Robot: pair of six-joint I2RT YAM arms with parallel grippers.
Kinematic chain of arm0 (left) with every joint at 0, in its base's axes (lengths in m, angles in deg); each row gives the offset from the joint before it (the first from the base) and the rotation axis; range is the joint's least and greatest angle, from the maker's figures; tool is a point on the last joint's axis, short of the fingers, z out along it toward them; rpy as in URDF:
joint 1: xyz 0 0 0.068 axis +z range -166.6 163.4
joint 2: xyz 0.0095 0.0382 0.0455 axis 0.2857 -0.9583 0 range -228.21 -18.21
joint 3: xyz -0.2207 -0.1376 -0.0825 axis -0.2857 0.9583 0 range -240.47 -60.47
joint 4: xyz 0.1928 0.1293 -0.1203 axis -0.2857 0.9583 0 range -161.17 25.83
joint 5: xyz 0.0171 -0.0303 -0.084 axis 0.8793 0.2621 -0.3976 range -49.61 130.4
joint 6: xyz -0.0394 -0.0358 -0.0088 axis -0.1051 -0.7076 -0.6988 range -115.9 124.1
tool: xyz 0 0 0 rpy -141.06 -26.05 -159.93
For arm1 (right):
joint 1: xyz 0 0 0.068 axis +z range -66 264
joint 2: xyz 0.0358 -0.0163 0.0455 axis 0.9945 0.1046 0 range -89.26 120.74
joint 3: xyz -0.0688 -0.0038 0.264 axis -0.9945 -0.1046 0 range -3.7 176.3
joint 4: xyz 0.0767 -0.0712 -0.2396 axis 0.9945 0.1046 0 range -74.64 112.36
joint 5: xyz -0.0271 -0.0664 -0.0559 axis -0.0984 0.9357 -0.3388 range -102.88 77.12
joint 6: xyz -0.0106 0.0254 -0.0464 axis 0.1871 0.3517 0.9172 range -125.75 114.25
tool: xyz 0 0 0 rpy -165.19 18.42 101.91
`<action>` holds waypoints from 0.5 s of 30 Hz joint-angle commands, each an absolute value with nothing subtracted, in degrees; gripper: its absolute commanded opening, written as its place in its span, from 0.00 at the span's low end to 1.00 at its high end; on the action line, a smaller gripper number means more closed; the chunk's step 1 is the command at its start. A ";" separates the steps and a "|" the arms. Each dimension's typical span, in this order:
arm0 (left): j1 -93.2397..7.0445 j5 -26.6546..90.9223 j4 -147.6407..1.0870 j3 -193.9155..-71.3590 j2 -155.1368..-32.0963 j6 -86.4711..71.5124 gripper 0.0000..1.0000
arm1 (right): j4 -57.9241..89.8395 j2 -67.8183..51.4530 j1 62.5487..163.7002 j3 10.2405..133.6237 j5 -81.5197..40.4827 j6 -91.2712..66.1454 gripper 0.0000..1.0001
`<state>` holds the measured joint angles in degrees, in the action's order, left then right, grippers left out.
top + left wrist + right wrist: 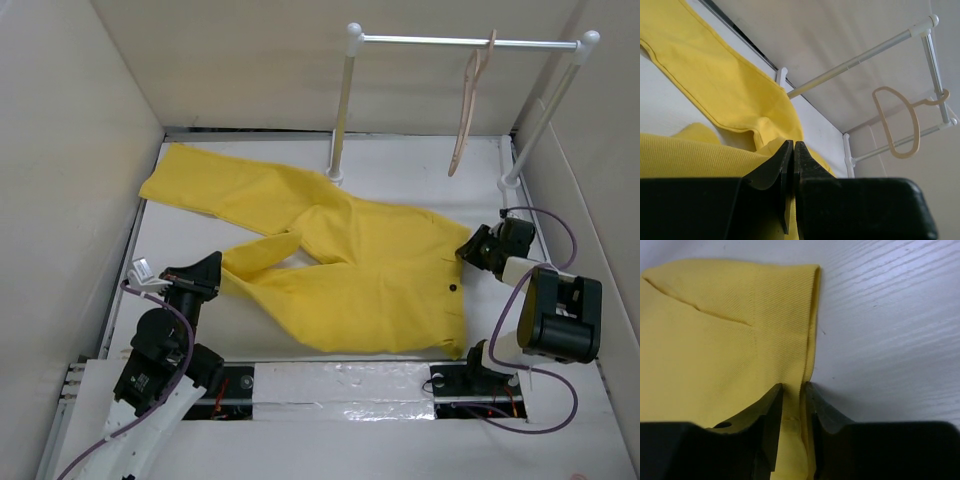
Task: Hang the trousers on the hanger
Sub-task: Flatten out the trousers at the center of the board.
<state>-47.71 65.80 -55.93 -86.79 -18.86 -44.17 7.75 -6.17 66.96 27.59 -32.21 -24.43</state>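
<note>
Right gripper (466, 250) is closing on the waistband edge of the trousers (350, 262), which lie partly on the table (420, 168), the near leg's end lifted, legs pointing left. Left gripper (210, 270) sits at the near leg's cuff, jaws pressed together with a yellow sliver between them. Hanger (466, 110) hangs from the rail (430, 41) at the back.

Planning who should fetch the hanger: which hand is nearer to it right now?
Right. The right hand is closing on the waistband of the trousers, just in front of the hanger. The left hand sits at a leg end, far to the left.
</note>
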 commanded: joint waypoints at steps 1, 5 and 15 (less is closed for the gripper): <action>-47.28 66.76 -59.75 -87.10 -6.79 -44.24 0.00 | 10.96 -6.03 70.02 29.78 -32.05 -21.92 0.28; -45.79 67.29 -60.10 -87.63 -6.17 -44.94 0.00 | 12.99 -6.47 71.78 30.93 -31.51 -21.57 0.35; -45.78 66.15 -59.13 -90.09 -6.43 -44.50 0.00 | 13.95 -14.10 70.73 35.40 -17.47 -27.45 0.00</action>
<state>-46.07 66.37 -56.34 -86.88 -18.83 -44.48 14.04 -9.61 71.57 30.38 -26.40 -25.43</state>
